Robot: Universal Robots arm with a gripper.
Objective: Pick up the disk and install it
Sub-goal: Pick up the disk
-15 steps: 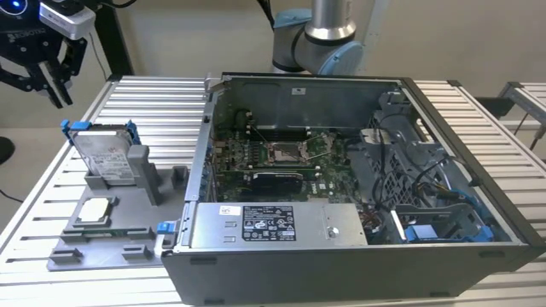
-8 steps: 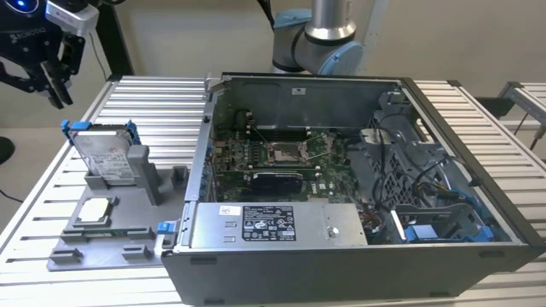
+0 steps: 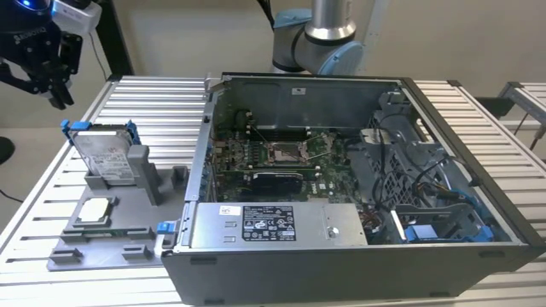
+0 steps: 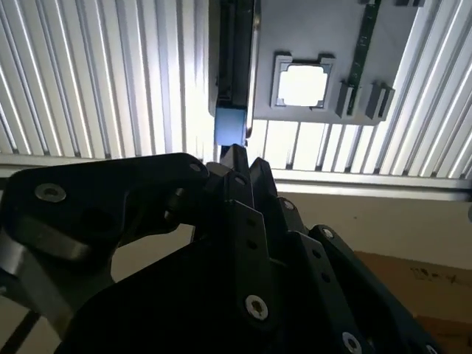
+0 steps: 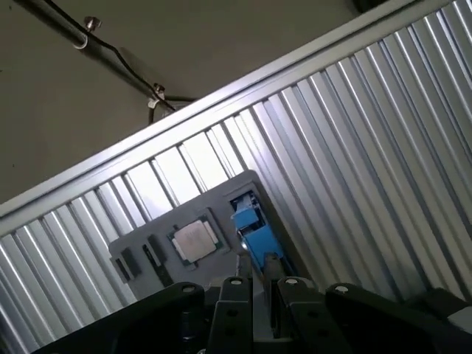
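Hovering tool point(image 3: 60, 99) empty, cannot tell how open; disk point(image 3: 107, 153) upright in grey stand point(image 3: 143, 176) below it, white barcode label point(image 3: 111, 160) unreadable.

ribbed aluminium table point(image 3: 145, 96), slats parallel, strong glare in second wrist view. second slatted table point(image 3: 525, 96) at exterior view's right, set apart. plain beige wall point(image 3: 188, 32) behind. beige floor point(image 3: 30, 144) at exterior view's left. black post point(image 3: 115, 38). thin clipped cable point(image 5: 118, 55) beyond table edge.
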